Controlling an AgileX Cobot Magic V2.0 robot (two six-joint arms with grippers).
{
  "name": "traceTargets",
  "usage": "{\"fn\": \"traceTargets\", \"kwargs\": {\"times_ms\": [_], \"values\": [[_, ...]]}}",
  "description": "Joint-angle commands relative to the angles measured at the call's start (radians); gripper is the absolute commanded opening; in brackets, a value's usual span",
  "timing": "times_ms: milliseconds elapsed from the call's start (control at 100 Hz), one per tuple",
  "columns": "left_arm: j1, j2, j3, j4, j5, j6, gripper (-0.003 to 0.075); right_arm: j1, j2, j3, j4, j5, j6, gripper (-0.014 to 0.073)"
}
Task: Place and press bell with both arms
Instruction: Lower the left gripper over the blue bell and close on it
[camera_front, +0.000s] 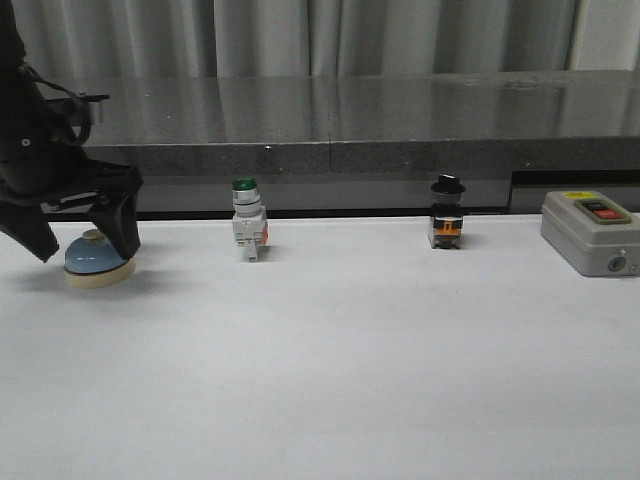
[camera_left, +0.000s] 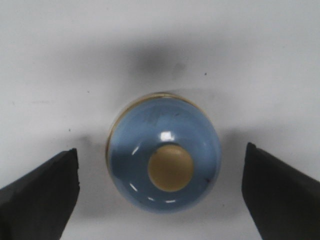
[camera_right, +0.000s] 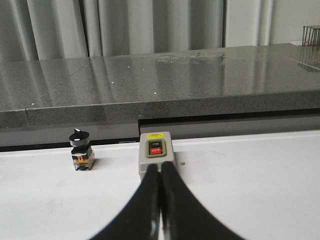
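**Bell Flanked by Spread Left Fingers at the Table's Left End**

The bell (camera_front: 93, 262) was seen standing on the white table (camera_front: 330, 370) at its far left, close to the left edge of the front view. The left gripper (camera_front: 82, 246) was positioned over it with its fingers held wide apart, one on each side of the dome; in the left wrist view, a gap of bare table was visible between each finger (camera_left: 40, 197) and the bell (camera_left: 164, 152), so no contact was shown. A broad stretch of open white surface was left in front of the bell and toward the middle of the table. Behind it, the table was bounded by a dark grey ledge (camera_front: 330, 120) running along the back.

Further right along the back row, a green-capped white switch (camera_front: 248, 220), a black-knobbed switch (camera_front: 446, 213) and a grey box with a red button (camera_front: 591, 232) were set well apart from one another. The right gripper (camera_right: 160, 200) was seen only in its own wrist view, its fingers pressed together and empty, pointed toward the grey box (camera_right: 155, 152).

The bell's dome was glossy light blue with small bright highlights, its push knob (camera_left: 171, 168) cream and round on top, and its cream base (camera_front: 98, 279) shown as a rim beneath the dome
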Motion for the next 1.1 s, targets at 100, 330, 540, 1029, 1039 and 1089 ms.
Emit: {"fn": "traceTargets", "kwargs": {"times_ms": [100, 330, 540, 1029, 1039, 1089], "values": [[-0.001, -0.042, -0.032, -0.007, -0.072, 0.000, 0.0618, -0.004, -0.012, -0.014, 0.002, -0.087, -0.001, -0.0061], [-0.001, -0.034, -0.032, -0.007, -0.087, 0.000, 0.0618, -0.004, -0.012, -0.014, 0.002, -0.087, -0.001, -0.0061], [-0.001, -0.019, -0.032, -0.009, -0.077, 0.000, 0.0618, -0.004, -0.012, -0.014, 0.002, -0.087, -0.001, -0.0061], [-0.001, 0.000, -0.032, -0.014, -0.086, 0.000, 0.0529, -0.004, -0.012, -0.014, 0.002, -0.087, -0.001, -0.0061], [-0.001, 0.000, -0.032, -0.014, -0.086, 0.000, 0.0514, -0.004, -0.012, -0.014, 0.002, -0.087, -0.001, -0.0061], [-0.001, 0.000, -0.032, -0.014, -0.086, 0.000, 0.0465, -0.004, -0.012, -0.014, 0.002, -0.087, -0.001, -0.0061]]}}
